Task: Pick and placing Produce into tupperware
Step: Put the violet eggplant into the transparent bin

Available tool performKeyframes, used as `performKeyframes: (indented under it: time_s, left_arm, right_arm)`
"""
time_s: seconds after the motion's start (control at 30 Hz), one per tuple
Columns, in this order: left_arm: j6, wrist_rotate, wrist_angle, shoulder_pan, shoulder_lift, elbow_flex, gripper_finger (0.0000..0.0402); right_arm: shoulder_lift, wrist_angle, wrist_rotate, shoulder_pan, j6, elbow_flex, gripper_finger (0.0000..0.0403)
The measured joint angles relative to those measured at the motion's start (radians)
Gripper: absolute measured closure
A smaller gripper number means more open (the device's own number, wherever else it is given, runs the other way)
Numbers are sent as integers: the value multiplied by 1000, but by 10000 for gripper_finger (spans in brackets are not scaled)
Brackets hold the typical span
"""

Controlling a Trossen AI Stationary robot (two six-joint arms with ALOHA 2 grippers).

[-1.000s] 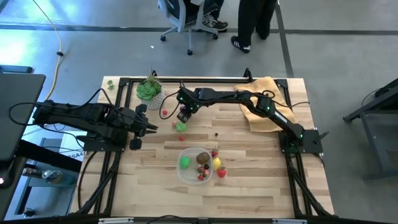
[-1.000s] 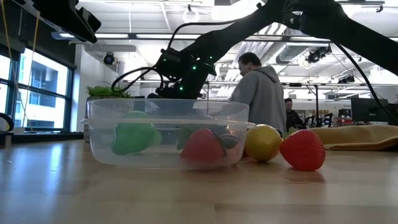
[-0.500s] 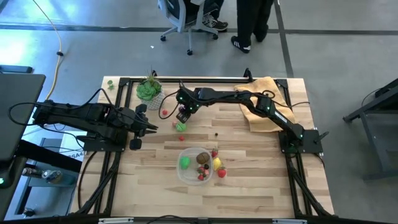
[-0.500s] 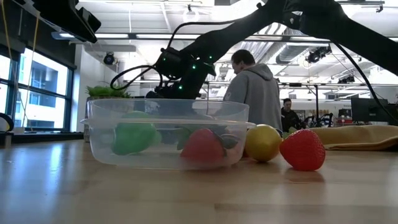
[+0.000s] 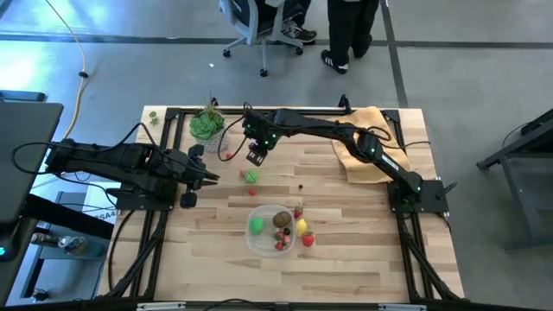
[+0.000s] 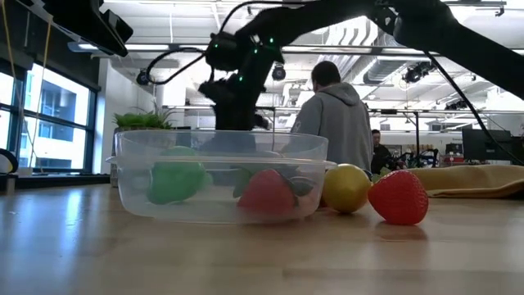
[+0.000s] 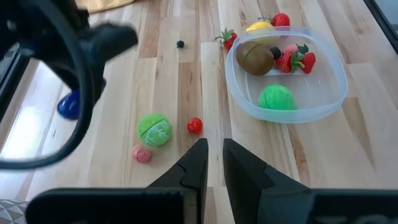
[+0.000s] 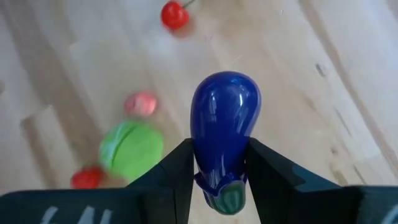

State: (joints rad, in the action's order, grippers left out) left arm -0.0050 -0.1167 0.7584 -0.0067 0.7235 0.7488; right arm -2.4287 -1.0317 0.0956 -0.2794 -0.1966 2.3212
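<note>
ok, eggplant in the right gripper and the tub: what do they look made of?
Eggplant: looks like glossy hard plastic, going by the sharp white highlights on its smooth blue-purple skin; it sits clamped in the right gripper. Tub: thin clear plastic, probably semi-rigid; the fruit shows through its walls and its rim is rolled.

Person point(image 6: 332, 115) behind the table faces away — tub wall point(image 6: 221, 176) blurs the produce inside

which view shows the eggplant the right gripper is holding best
The right wrist view: the eggplant fills the middle of the picture, clamped between the right gripper's fingers. The left wrist view catches only a blue bit behind the arm. In the high and low views the gripper hides it.
</note>
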Motion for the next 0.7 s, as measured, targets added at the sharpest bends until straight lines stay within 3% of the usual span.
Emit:
performKeyframes:
  time_s: [0.17, 0.4, 0.7]
  left_arm:
    - [0, 0, 0, 0, 0, 0, 362]
    - [0, 0, 0, 0, 0, 0, 362]
    - [0, 0, 0, 0, 0, 0, 362]
  right_arm:
    - [39, -96, 65, 7, 46, 5, 285]
    - [127, -209, 69, 43, 115, -15, 285]
    - [183, -274, 57, 185, 85, -15, 285]
